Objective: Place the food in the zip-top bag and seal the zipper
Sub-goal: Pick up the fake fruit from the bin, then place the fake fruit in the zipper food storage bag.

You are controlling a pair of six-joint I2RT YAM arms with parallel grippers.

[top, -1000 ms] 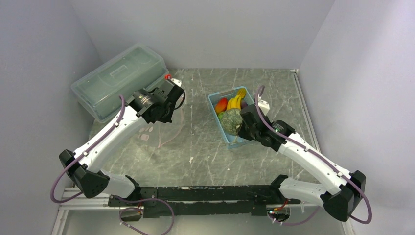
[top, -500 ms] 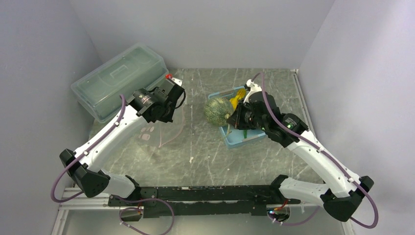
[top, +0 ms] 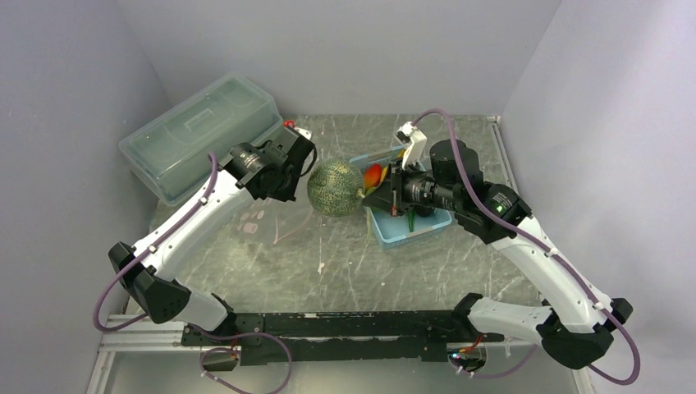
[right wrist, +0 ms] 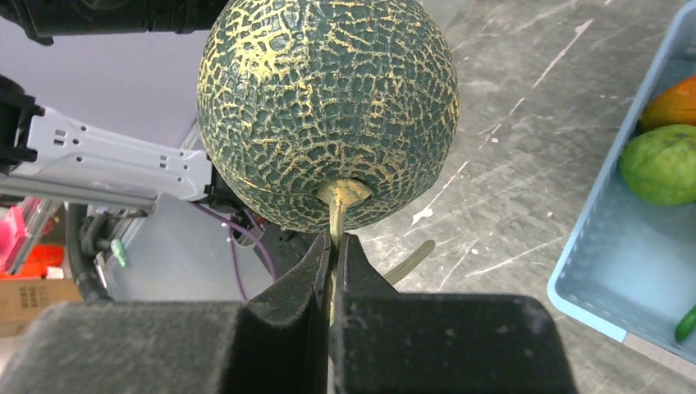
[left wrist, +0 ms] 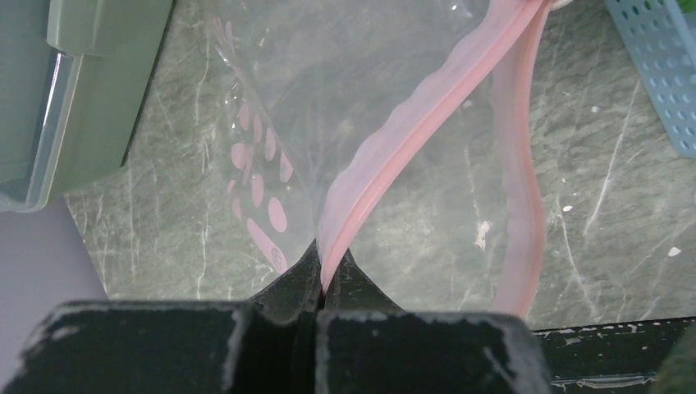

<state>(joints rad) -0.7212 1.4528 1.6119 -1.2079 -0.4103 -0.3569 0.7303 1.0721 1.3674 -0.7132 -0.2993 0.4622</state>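
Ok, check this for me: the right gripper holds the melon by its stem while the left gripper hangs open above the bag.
Wrong about the left gripper: it is shut on the zipper of the bag, as the left wrist view shows. The rest stands: the right gripper holds the melon by its stem.

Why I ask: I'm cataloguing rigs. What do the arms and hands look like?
The left arm and right arm have white shells, black joint housings, a purple cable along each. The left hand and right hand are black, two tapered fingers each. A green light dots the right arm.
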